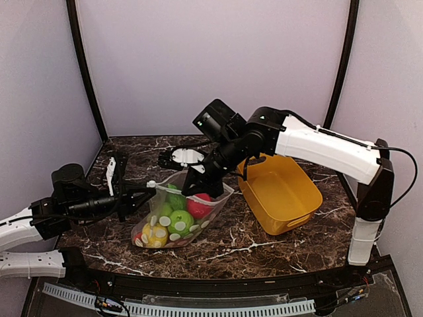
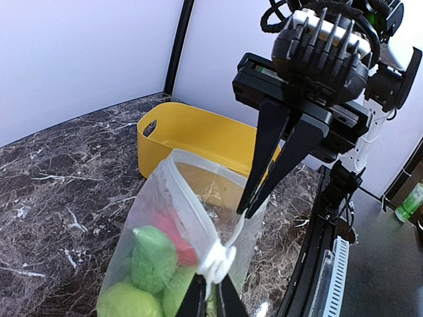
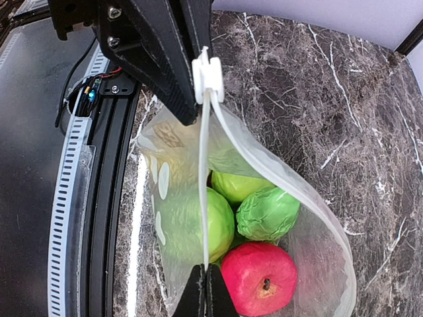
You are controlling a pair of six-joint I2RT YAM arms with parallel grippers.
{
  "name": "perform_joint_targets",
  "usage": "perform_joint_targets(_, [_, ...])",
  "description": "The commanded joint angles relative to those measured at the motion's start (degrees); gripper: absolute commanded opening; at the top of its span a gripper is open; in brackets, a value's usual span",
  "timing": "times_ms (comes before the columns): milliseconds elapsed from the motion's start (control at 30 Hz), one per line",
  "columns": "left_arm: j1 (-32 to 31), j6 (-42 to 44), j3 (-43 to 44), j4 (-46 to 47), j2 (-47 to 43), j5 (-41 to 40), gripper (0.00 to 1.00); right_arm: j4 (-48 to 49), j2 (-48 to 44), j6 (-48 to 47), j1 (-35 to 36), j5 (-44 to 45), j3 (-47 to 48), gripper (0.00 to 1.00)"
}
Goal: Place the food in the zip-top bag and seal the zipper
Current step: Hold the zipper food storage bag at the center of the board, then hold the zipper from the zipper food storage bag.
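Surface: a dark marble-pattern table (image 1: 264, 247) with white veining. A slotted white rail (image 1: 198, 307) runs along its near edge at the bottom of the overhead frame. Pale lavender walls (image 1: 211, 59) enclose the back and both sides, with black posts (image 1: 86, 72) at the corners.

Bag (image 1: 201, 221): located at centre frame, just left of the yellow basket (image 1: 281, 191). The food (image 1: 180, 221) is inside it. A red apple (image 3: 258, 277), a green apple (image 3: 192, 224) and a green leafy piece (image 3: 268, 211) are visible through the mouth.

Left gripper (image 2: 211, 297): closed, pinching the white clip at one end of the zipper (image 3: 203, 185).

Right gripper (image 3: 205, 294): closed, pinching the zipper strip further along the rim. Between the two grips one strip runs straight and the other bows outward, so the mouth stands open there.

Limits of view:
- The printed dots mask the lower food. A yellow piece shows at the bag's lower left in the overhead view, but its shape cannot be confirmed.
- The bag bottom is cut off in both wrist views.
- The right arm's black-and-white wrist camera and mount are partly covered.
- The left arm runs off the left edge of the overhead frame.
- A green bottle (image 2: 410, 201) is clipped by the right edge of the left wrist view.
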Motion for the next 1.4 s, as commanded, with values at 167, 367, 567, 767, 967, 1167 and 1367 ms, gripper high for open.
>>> perform_joint_targets(167, [-0.17,0.21,-0.35,1.9,0.27,0.75,0.01,0.53,-1.98,-0.82,-0.35,0.6,-0.16,0.0])
perform_joint_targets(367, [-0.2,0.11,1.6,0.66,1.64,1.7,0.01,-0.37,-2.59,-1.91,-0.37,-2.28,3.68,0.24])
perform_joint_targets(567, [-0.23,0.96,3.85,-0.72,3.74,2.36,0.01,1.79,-0.02,-2.17,-0.21,-5.8,8.62,0.38])
perform_joint_targets(767, [-0.39,0.8,4.67,-1.4,4.53,2.45,0.01,0.94,5.44,-0.18,0.08,-8.69,16.48,0.39])
perform_joint_targets(967, [-0.58,0.8,4.52,-1.24,3.42,1.51,0.01,0.05,8.4,0.1,0.5,-9.8,19.38,0.44])
perform_joint_targets(1167, [-0.68,0.64,4.35,-0.96,2.76,0.89,0.01,-0.03,8.94,0.44,1.01,-10.51,18.13,0.46])
perform_joint_targets(1367, [-0.72,0.52,4.24,-0.59,2.71,1.17,0.01,0.42,9.56,0.77,1.3,-10.11,18.63,0.4])
